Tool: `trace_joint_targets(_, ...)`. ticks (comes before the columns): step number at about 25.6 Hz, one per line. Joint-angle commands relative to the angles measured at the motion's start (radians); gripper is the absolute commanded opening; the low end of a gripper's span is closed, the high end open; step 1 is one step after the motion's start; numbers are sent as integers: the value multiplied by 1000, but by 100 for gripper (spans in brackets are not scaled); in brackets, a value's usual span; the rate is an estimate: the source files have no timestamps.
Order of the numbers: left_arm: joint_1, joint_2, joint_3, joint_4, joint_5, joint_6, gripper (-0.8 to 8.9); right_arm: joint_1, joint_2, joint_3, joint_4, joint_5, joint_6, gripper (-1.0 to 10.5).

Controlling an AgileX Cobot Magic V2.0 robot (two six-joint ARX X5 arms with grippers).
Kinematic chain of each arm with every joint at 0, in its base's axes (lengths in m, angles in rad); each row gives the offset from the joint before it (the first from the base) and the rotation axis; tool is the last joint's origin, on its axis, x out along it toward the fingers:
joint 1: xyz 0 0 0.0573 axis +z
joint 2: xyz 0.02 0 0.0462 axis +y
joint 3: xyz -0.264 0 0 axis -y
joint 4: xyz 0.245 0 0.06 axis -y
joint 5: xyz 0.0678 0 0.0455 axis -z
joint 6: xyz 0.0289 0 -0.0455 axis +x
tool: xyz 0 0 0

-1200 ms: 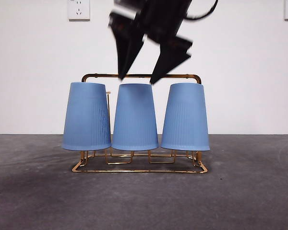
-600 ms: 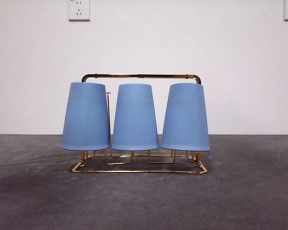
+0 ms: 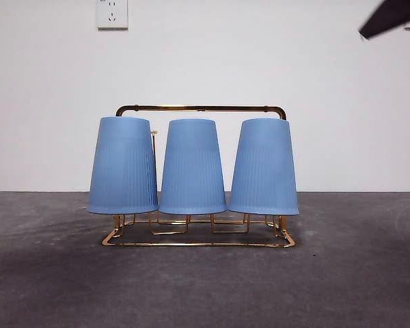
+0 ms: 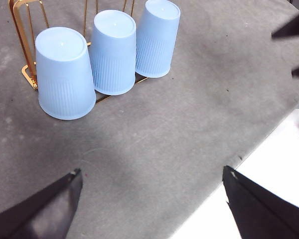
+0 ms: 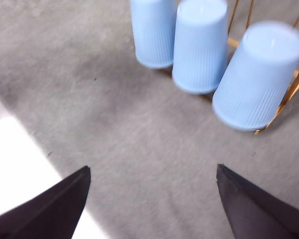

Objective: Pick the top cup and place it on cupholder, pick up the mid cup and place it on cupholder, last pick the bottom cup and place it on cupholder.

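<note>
Both claws, left claw (image 4: 152,199) and right claw (image 5: 152,199), hang wide and empty, well back from the rack (image 3: 199,108). You've got three blue cups (image 3: 193,167) upside down on its prongs, side by side, so nothing looks left to pick.

The left matte-black two-jawed pincer (image 4: 152,181) has flat, wedge-shaped jaws tapering to blunt tips, one tip flecked pale; the right matte-black two-jawed pincer (image 5: 152,177) looks alike, plain and unmarked, with no cables or screws visible
</note>
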Motion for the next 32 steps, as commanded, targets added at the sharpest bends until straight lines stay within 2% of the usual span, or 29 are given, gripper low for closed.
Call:
trace_joint_targets(1,-7,5,8,6,2,2,432,14,-23,6,24,1,44,401)
trace_joint_targets(5,-7,5,8,5,2,-2,414,14,-39,6,23,1,46,401)
trace_joint_targets(6,-7,5,8,5,2,-2,331,14,-39,6,23,1,47,388)
trace_joint_targets(7,-7,5,8,5,2,-2,208,14,-38,6,23,1,47,275)
trace_joint_targets(8,-7,5,8,5,2,-2,68,14,-38,6,22,1,47,86)
trace_joint_targets(9,-7,5,8,5,2,-2,8,14,-38,6,23,2,46,18)
trace_joint_targets(30,-7,5,8,19,1,-1,9,14,-38,6,24,2,46,15)
trace_joint_targets(31,-7,2,9,23,1,13,9,14,-38,6,24,1,46,15)
trace_joint_targets(32,1,-6,9,32,-10,68,9,14,-38,6,24,2,46,15)
